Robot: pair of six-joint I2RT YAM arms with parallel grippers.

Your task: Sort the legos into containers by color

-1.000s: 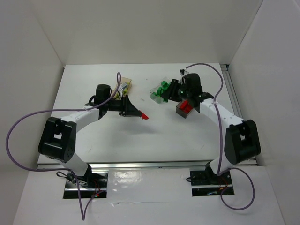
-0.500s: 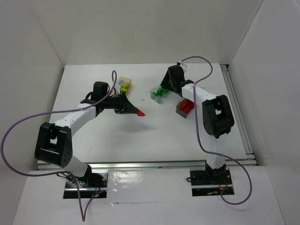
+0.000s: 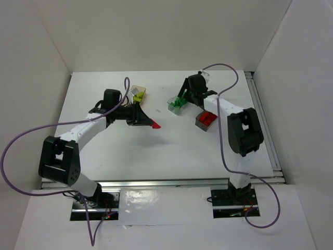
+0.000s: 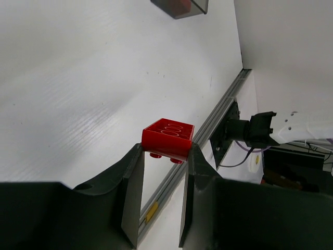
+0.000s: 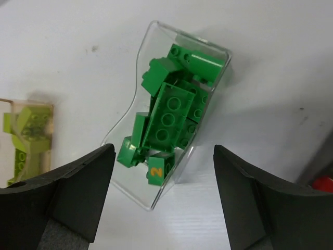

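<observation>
**One red brick aloft, three tubs on a white counter**

The only writing that can be read is a yellow "2" on a green brick (image 5: pixel 155 171) at one end of the clear tub (image 5: pixel 136 78). That tub lies on the counter (image 3: pixel 171 156), heaped with dark green bricks (image 5: pixel 169 112). The right jaws hang over it, spread wide to either side and holding nothing. Just beyond one finger sits the amber tub (image 5: pixel 32 105) with lime bricks (image 5: pixel 27 136) inside.

The left jaws are drawn in narrow, pinching a red brick (image 4: pixel 167 138) above the middle of the counter, well apart from every tub. The smoky grey tub (image 3: pixel 206 121), with red bricks in it, stands beside the right arm (image 3: pixel 229 112), near the clear tub but not touching it.

The counter is matte white, boxed by plain white walls at the back and both sides. A metal rail (image 3: pixel 263 125) runs along its right edge, and another along the near edge. All three tubs sit in the far half, and the widest open stretch lies between them and the near rail.
</observation>
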